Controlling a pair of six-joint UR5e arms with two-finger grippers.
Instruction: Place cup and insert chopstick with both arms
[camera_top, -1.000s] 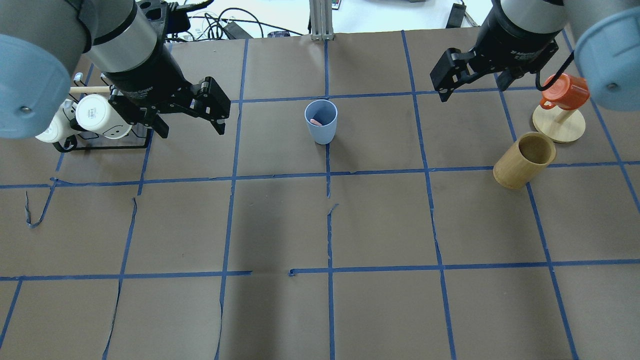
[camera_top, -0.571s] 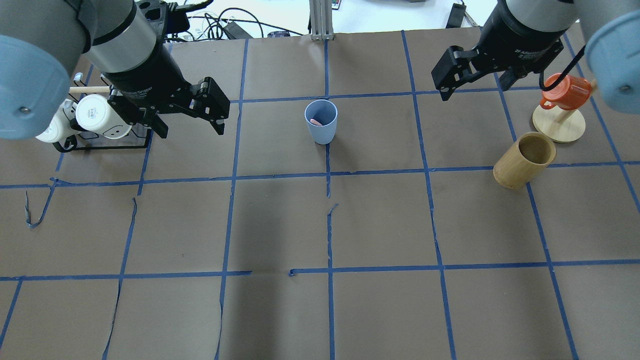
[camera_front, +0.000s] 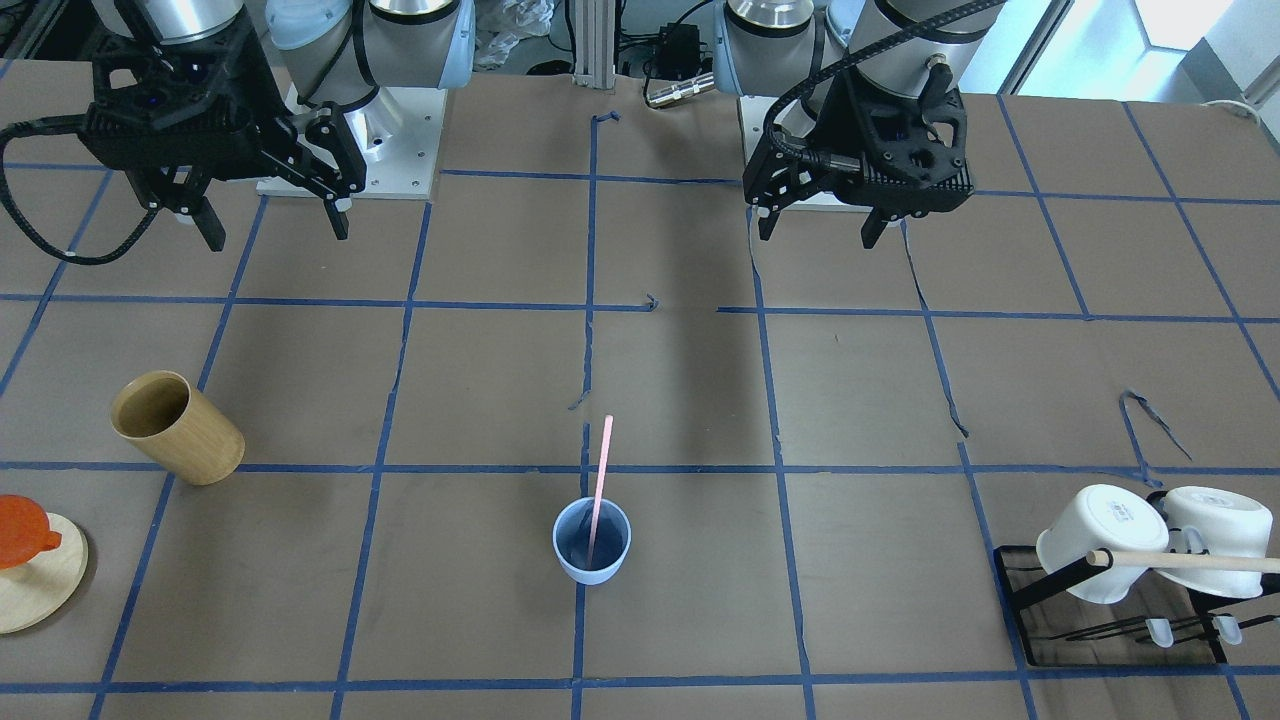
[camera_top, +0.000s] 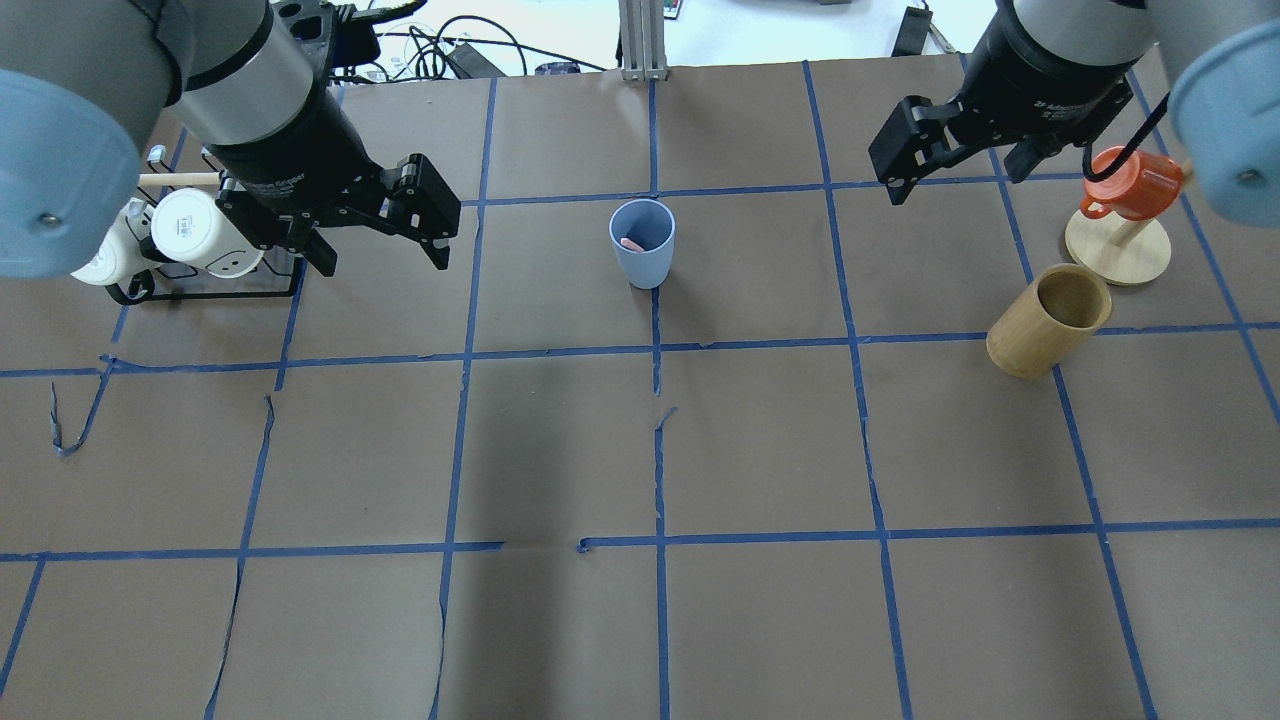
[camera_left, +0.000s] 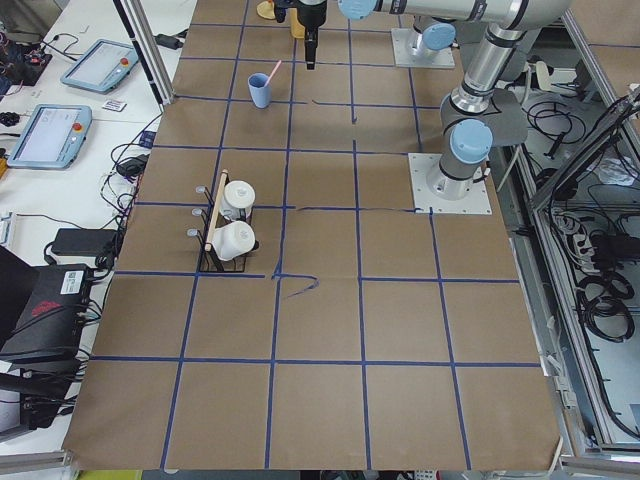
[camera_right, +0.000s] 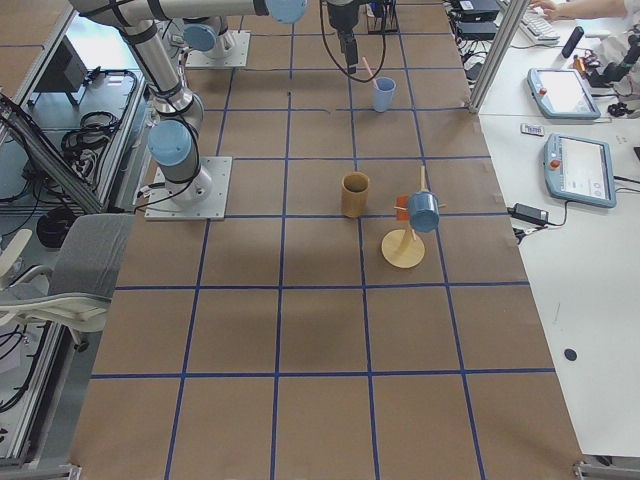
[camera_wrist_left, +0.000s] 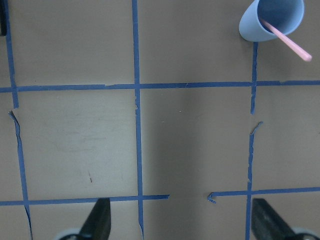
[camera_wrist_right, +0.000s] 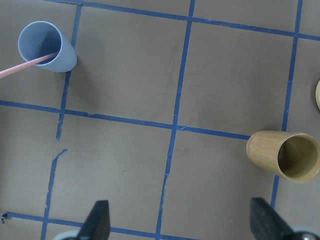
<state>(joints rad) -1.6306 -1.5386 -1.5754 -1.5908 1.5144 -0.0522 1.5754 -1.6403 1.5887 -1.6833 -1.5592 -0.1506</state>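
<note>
Cup (camera_top: 642, 243) stands upright at mid-desk (camera_top: 760, 450) on a blue tape line. The pink chopstick (camera_front: 600, 478) leans inside it, its top past the rim. The left claw (camera_top: 382, 258) hangs spread and empty near the mug rack (camera_front: 1100, 640). The right claw (camera_top: 950, 178) hangs spread and empty near the orange mug (camera_top: 1135, 180) and bamboo cup (camera_top: 1048, 320). Both claws are well apart from the cup.

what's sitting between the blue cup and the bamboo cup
Nothing: only brown paper and blue tape lines lie between the blue cup and the bamboo cup, clearest in the overhead view.
</note>
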